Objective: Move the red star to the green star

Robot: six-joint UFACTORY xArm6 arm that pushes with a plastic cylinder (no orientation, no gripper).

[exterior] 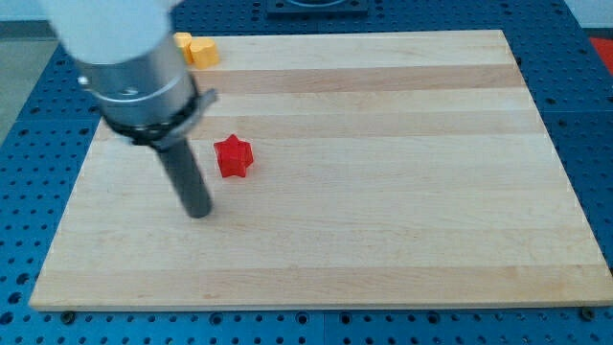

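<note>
The red star point(233, 156) lies on the wooden board point(383, 192), left of the middle. My tip point(198, 212) rests on the board below and slightly left of the red star, a short gap apart from it. No green star shows in this view; the arm's body covers the board's upper left part.
A yellow block point(198, 49) sits at the board's top left edge, partly hidden behind the arm's grey body point(129, 62). The board lies on a blue perforated table point(584, 86).
</note>
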